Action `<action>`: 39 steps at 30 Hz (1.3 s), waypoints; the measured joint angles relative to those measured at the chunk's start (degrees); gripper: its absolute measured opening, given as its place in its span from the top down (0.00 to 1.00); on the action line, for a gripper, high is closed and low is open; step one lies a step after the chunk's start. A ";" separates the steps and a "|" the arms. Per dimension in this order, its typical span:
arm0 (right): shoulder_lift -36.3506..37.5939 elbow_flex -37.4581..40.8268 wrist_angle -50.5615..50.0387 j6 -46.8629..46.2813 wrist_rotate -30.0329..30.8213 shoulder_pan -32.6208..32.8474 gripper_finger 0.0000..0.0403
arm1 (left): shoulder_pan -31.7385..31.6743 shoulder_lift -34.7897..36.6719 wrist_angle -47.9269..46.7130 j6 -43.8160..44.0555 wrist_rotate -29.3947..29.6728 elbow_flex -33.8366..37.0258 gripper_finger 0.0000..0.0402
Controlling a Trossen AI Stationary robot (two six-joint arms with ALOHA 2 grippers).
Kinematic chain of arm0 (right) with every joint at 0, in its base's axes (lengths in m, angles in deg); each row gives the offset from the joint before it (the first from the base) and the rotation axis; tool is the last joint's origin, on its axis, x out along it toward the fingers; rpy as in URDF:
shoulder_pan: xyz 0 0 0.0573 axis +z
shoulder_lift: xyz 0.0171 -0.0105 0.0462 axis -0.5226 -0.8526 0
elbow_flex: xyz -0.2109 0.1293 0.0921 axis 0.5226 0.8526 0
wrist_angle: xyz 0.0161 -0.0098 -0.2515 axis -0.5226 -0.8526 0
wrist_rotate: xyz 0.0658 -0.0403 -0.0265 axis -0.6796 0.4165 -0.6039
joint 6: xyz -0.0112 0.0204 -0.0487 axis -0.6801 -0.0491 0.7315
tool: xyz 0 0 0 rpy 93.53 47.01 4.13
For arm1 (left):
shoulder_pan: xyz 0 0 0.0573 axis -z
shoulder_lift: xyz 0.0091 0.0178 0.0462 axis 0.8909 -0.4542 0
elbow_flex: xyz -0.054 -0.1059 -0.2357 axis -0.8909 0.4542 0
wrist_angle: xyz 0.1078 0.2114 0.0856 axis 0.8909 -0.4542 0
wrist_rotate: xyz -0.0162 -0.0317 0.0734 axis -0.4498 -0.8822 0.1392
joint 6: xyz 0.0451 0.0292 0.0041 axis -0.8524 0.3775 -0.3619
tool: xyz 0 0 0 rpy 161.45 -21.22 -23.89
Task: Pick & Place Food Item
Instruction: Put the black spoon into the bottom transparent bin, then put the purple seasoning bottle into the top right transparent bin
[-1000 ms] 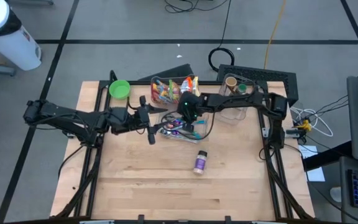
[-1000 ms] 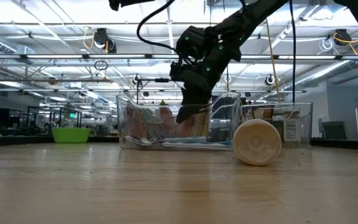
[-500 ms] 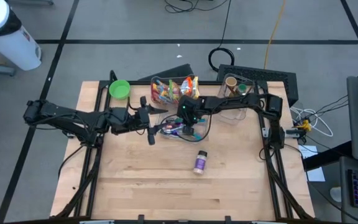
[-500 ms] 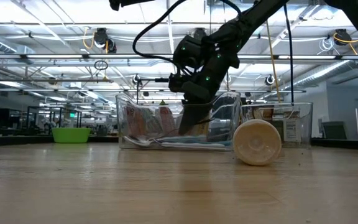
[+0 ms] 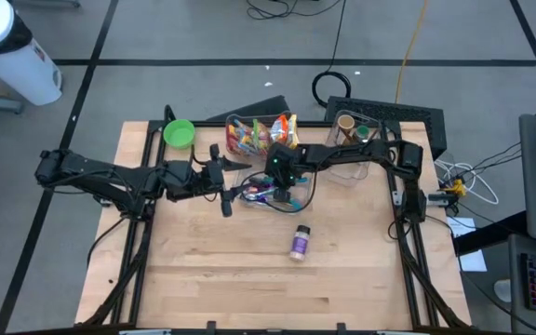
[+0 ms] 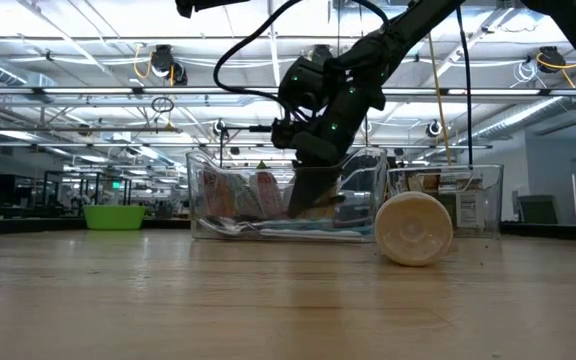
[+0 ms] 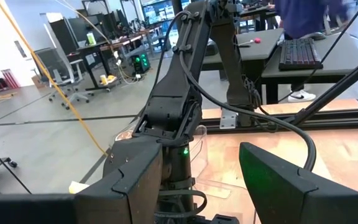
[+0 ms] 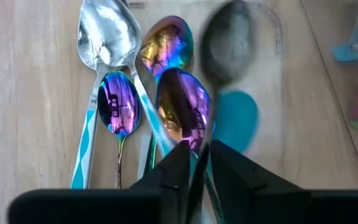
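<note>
Your right gripper has dropped lower into the bin, pinching a spoon; the bottle waits untouched. Left gripper hangs released.

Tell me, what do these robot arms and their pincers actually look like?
Both arms are matte black, built of jointed tube-like segments. Looping black cables run along the right arm, and a small green light glows near its wrist. The left gripper has two flat, angular black fingers; the right gripper has matching black ones.
</note>
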 joint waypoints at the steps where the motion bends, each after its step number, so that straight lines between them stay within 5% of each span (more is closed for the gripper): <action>1: 0.00 0.00 0.14 -0.01 0.01 0.00 0.90 | 0.00 0.00 -0.02 0.11 0.00 0.00 0.44; 13: 5.66 0.07 2.12 1.47 0.08 0.01 0.69 | 0.00 0.00 -0.28 0.35 0.03 0.00 0.44; 25: 26.20 3.96 2.75 6.49 3.40 5.10 0.68 | 1.29 0.02 -0.48 2.65 0.04 0.00 0.44; 30: 39.95 14.62 8.82 6.01 9.45 9.15 0.69 | 2.25 0.02 -0.73 2.89 0.13 0.02 0.44; 39: 63.92 46.59 35.96 -0.23 9.05 15.61 0.68 | 2.38 -0.46 -3.12 9.06 -2.13 0.02 0.44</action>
